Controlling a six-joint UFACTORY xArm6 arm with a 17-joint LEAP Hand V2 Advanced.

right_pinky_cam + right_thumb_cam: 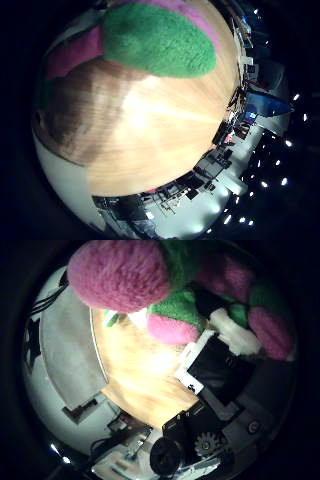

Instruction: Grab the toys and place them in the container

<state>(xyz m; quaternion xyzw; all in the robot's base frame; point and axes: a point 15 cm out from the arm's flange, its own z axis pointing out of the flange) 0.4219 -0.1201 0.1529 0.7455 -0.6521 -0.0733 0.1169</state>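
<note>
A plush toy of pink and green fur [125, 275] fills much of both palm views, so it is close to my palm. One of its green parts with a pink edge [160, 40] hangs over the wooden table [160, 130]. My right hand [220, 360] shows as white and black parts with a gear, and its fingers [235, 335] curl into the toy's fur. The toy appears lifted above the table, casting a shadow on the wood. No container is visible in either view.
The wooden table's edge [100, 365] runs beside a grey floor [65, 350]. Room furniture and equipment [220, 155] stand beyond the table's far edge.
</note>
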